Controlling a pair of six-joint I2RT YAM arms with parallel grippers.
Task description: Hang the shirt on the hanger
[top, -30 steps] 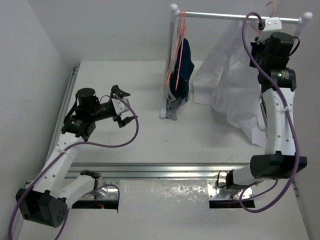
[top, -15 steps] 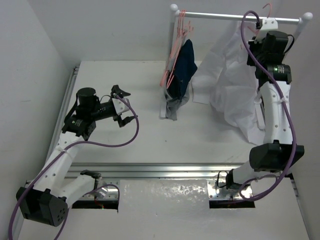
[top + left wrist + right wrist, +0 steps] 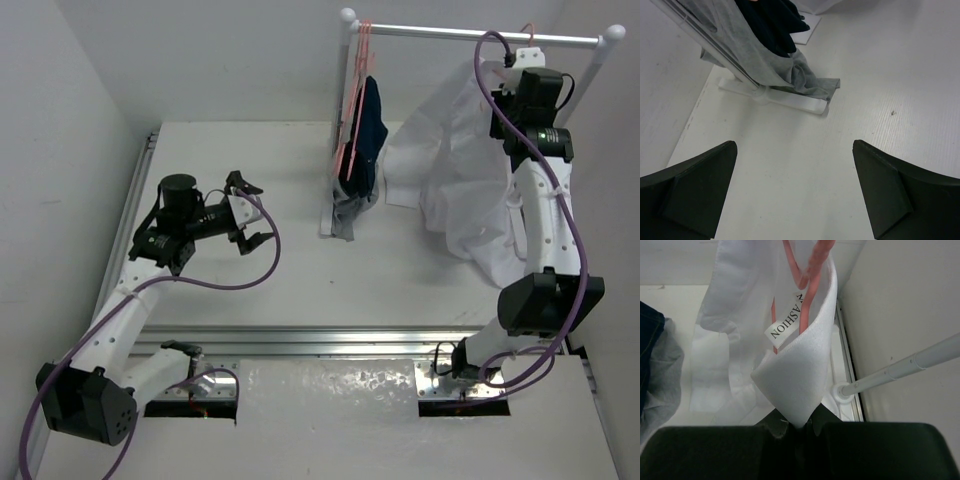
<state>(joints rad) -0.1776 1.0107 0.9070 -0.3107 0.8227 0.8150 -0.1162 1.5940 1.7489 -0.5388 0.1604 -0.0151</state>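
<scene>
- The shirt [image 3: 450, 170] hangs at the right end of the clothes rail [image 3: 440, 33], with its lower part lying on the table [image 3: 300, 290].
- The salmon-pink wire hanger [image 3: 812, 262] runs inside the collar, beside the label [image 3: 786, 322].
- The right gripper [image 3: 799, 426] is clamped on the collar's point, near the rail's right end.
- The left gripper [image 3: 794, 145] hovers over the table with its fingers wide apart and nothing between them, well left of the rail.
- Navy and grey garments [image 3: 365, 135] hang at the rail's left end.
</scene>
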